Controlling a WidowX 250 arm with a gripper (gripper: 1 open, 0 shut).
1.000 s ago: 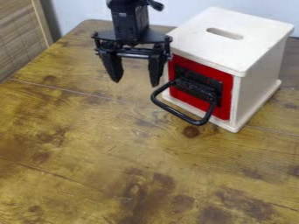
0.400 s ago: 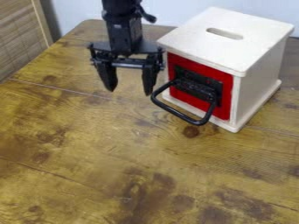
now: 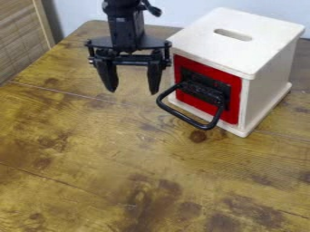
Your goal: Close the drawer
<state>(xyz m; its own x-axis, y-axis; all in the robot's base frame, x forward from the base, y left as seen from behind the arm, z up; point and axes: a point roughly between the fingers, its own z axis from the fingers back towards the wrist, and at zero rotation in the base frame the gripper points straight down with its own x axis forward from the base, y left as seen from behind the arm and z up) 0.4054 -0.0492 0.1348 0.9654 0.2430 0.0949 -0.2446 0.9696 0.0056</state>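
Your gripper (image 3: 129,83) has drifted left off the red drawer (image 3: 208,88), jaws wide and empty, and that drawer looks flush in the wooden box (image 3: 263,59), so you're basically done.

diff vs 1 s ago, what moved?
The black end effector slid a little left in the picture, away from the pale wooden cube box, and its fingers look slightly turned. It stayed open and empty, touching nothing. The red-fronted drawer sits flush as before, its black loop handle hanging in the same spot, and the box has not shifted on the worn wooden table.
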